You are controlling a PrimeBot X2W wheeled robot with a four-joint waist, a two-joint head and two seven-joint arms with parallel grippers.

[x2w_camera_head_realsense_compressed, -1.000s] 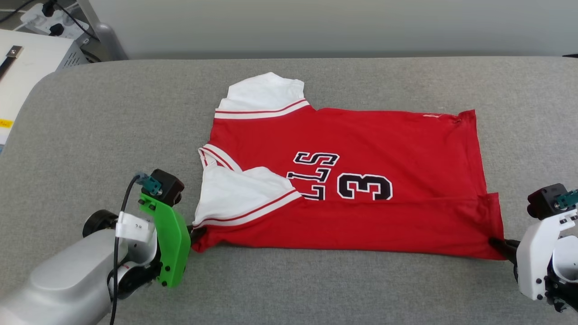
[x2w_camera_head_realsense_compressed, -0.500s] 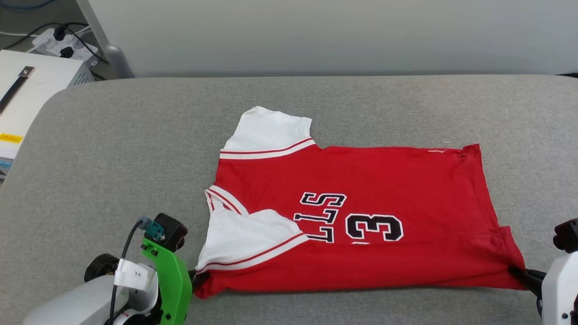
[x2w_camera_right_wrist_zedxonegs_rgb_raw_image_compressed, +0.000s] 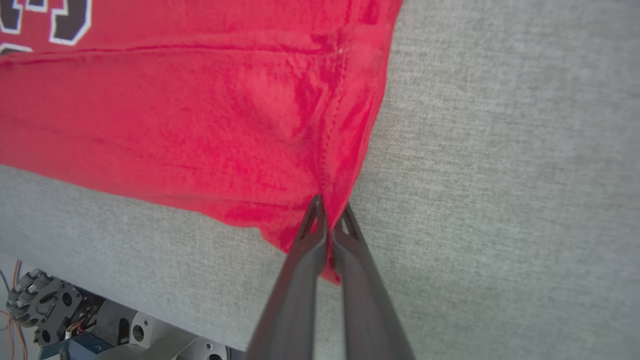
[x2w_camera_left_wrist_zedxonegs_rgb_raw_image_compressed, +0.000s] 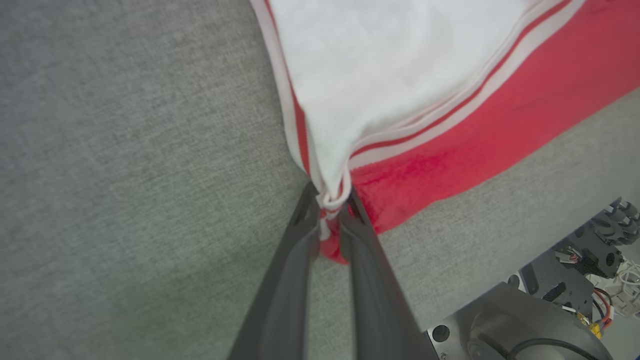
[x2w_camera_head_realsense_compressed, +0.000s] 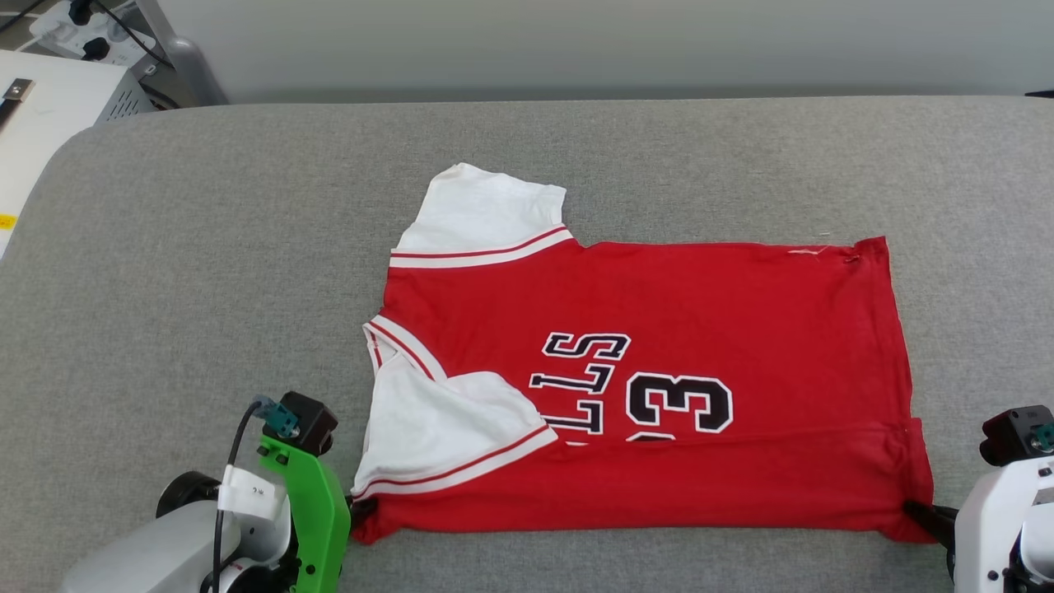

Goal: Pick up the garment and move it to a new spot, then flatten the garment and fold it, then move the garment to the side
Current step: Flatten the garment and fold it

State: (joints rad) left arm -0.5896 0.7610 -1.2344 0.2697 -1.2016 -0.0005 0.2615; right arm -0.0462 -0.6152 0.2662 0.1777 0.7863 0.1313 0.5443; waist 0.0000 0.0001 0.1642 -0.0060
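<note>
The garment [x2w_camera_head_realsense_compressed: 659,329], a red jersey with white sleeves and a black number 3, lies spread on the grey padded table [x2w_camera_head_realsense_compressed: 206,288], its neck end to the left. Its near edge is folded over the chest lettering. My left gripper [x2w_camera_head_realsense_compressed: 360,512] is shut on the garment's near left corner, where the white sleeve [x2w_camera_left_wrist_zedxonegs_rgb_raw_image_compressed: 380,65] and red cloth bunch between the fingers [x2w_camera_left_wrist_zedxonegs_rgb_raw_image_compressed: 300,240]. My right gripper [x2w_camera_head_realsense_compressed: 918,512] is shut on the near right hem corner [x2w_camera_right_wrist_zedxonegs_rgb_raw_image_compressed: 330,200]. Both corners sit low over the table.
A white box [x2w_camera_head_realsense_compressed: 41,132] and a power strip with cables [x2w_camera_head_realsense_compressed: 74,16] sit off the table's far left corner. A pale wall runs behind the table. The robot's base and wheels [x2w_camera_right_wrist_zedxonegs_rgb_raw_image_compressed: 45,300] show below the near table edge.
The head camera shifted, so the whole scene moved in the picture. Both grippers keep hold of the near corners, and the near folded band looks a little wider.
</note>
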